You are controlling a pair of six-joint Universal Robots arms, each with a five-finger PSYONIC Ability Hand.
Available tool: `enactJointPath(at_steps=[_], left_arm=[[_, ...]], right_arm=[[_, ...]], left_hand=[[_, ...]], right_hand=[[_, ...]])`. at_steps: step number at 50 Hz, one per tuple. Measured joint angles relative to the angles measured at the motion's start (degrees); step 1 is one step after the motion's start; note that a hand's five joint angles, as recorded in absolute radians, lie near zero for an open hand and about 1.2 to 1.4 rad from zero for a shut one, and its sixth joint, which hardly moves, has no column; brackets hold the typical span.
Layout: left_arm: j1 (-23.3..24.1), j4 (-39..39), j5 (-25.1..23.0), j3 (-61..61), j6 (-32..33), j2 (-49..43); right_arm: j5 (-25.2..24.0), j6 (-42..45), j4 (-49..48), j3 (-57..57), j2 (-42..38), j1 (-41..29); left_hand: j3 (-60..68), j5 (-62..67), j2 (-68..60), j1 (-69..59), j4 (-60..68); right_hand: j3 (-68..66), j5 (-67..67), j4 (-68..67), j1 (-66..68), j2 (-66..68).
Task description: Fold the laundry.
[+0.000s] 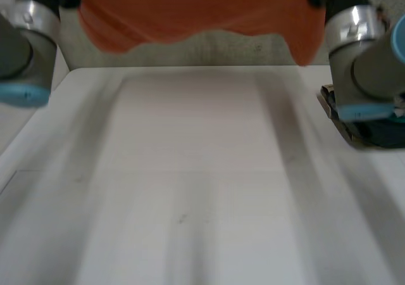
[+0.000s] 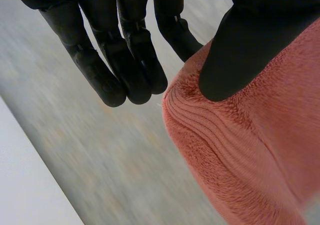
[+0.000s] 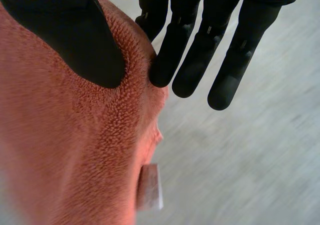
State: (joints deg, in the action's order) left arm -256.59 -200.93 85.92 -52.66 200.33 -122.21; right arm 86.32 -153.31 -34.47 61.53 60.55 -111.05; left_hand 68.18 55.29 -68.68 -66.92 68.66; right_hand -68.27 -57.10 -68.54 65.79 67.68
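The orange towel [image 1: 202,12], fluffy terry with a ribbed band at its edge, hung spread in the air at the far edge of the white worktop [image 1: 202,171], its lower hem wavy. The left robot hand [image 2: 245,50] pinched one upper corner between thumb and a finger, its other fingers straight and free. The right robot hand [image 3: 65,35] pinched the other corner likewise, above a small pale tag [image 3: 150,187].

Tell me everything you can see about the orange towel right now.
The towel is salmon-orange fuzzy terry cloth with a ribbed band along one edge and a small pale label at a side. It hangs spread out in the air beyond the far edge of the table, clear of it, with a wavy lower edge. The left hand and right hand pinch its opposite upper ends under their thumbs.
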Motion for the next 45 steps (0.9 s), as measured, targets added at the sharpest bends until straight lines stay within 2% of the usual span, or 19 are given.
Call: enactJointPath(at_steps=[5, 10, 17, 19, 21, 24, 26, 30, 37, 41, 45], left_arm=[[-1.17, 0.44, -3.37, -13.55, 2.99, 1.60], [-1.98, 0.51, -7.73, -23.27, 8.10, 0.86], [-1.96, 2.03, -10.13, -28.62, 15.26, -1.14], [-1.97, 2.71, -9.85, -28.75, 15.96, -1.09], [-2.02, 3.46, -9.35, -28.72, 16.30, -0.76], [-2.23, 4.32, -8.70, -28.69, 16.32, 0.07], [-2.45, 4.95, -8.42, -28.87, 16.20, 0.80], [-3.08, 6.32, -8.37, -29.85, 16.13, 2.35], [-4.12, 7.62, -9.64, -31.87, 16.28, 4.14], [-4.50, 7.77, -10.48, -32.82, 16.27, 4.76], [-4.62, 7.77, -10.78, -33.28, 16.17, 5.15]], right_arm=[[-1.51, -0.01, 8.44, 11.66, 1.66, 0.08], [-3.86, -0.12, 12.66, 19.51, 0.18, 0.13], [-4.94, -0.95, 15.98, 20.19, -5.87, 0.33], [-4.81, -1.54, 17.67, 18.92, -6.92, 0.58], [-4.76, -2.33, 20.25, 17.03, -7.78, 1.07], [-4.96, -2.87, 24.50, 13.76, -8.28, 2.06], [-5.50, -2.23, 28.14, 11.00, -8.31, 2.96], [-8.02, 2.44, 36.69, 5.20, -8.37, 4.98], [-14.24, 20.86, 53.16, -4.78, -10.96, 7.97], [-15.25, 30.06, 57.67, -10.36, -14.29, 8.53], [-14.62, 32.84, 58.65, -14.13, -17.44, 8.44]], left_hand=[[0.00, 0.00, 0.00, 0.00, 0.00], [0.00, 1.64, 0.00, 0.00, 0.00], [0.00, 1.64, 0.00, 0.00, 0.00], [0.00, 1.64, 0.00, 0.00, 0.00], [0.00, 1.64, 0.00, 0.00, 0.00], [0.00, 1.64, 0.00, 0.00, 0.00], [0.00, 1.64, 0.00, 0.00, 0.00], [0.00, 1.64, 0.00, 0.00, 0.00], [0.00, 1.64, 0.00, 0.00, 0.00], [0.00, 1.64, 0.00, 0.00, 0.00], [0.00, 1.64, 0.00, 0.00, 0.00]], right_hand=[[0.00, 0.00, 0.00, 0.00, 0.00], [0.00, -0.01, 0.00, 0.00, 0.00], [0.28, -0.24, 0.09, -0.21, -0.26], [9.61, 8.72, 9.62, -7.88, -9.43], [23.79, 23.08, 23.84, -22.52, -24.42], [35.17, 35.15, 35.39, -32.80, -34.65], [37.97, 38.04, 38.00, -35.18, -37.49], [40.71, 41.46, 41.51, -38.17, -40.69], [43.28, 44.57, 44.68, -40.93, -42.80], [43.28, 44.58, 44.68, -40.93, -42.80], [42.50, 41.27, 42.83, -39.83, -42.09]])
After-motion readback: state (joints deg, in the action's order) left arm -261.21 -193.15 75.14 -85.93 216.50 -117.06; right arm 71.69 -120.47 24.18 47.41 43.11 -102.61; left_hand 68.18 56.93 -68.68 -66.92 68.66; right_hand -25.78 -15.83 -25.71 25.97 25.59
